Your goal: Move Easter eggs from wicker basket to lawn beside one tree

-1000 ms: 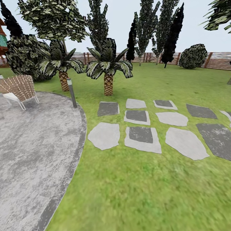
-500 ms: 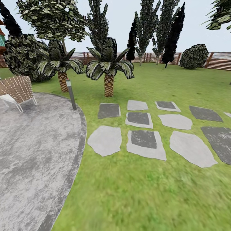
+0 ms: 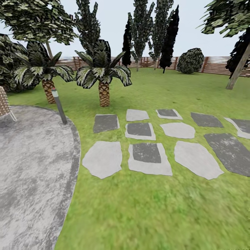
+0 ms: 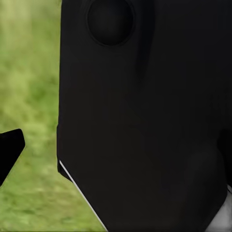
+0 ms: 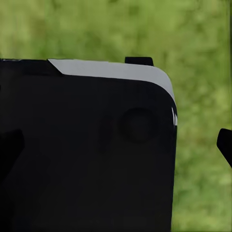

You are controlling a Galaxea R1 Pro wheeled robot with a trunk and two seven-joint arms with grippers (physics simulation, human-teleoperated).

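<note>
The head view looks over the lawn (image 3: 146, 211) of the garden, with no basket or eggs among the things shown, so where they lie cannot be told from these pictures. A cluster of grey stepping stones (image 3: 149, 158) sits in the middle of the grass and serves as the landmark here. To the left of the stones spreads the grey paved patio (image 3: 31, 173), its curved edge running close beside the nearest pale stone. A short lamp post (image 3: 59, 106) stands at the patio's rim, beyond and left of the stones, and a corner of a woven patio chair (image 3: 4, 104) shows farther left still.

Just behind the stones rises a short palm (image 3: 103, 78) with a scaly trunk, and a second palm (image 3: 47, 76) stands to its left. Farther back, thin dark cypresses (image 3: 168, 34) line the brown slatted fence (image 3: 215, 66), with a round bush (image 3: 190, 60) beside them. Beyond the stones to the right, a tree (image 3: 238, 67) with a pale, leaning trunk stands on the grass.

The left wrist view shows a black robot body panel (image 4: 145, 121) against blurred grass; the right wrist view shows a similar black panel (image 5: 87, 150) with a pale top edge. Whether either pincer is spread or closed cannot be told.
</note>
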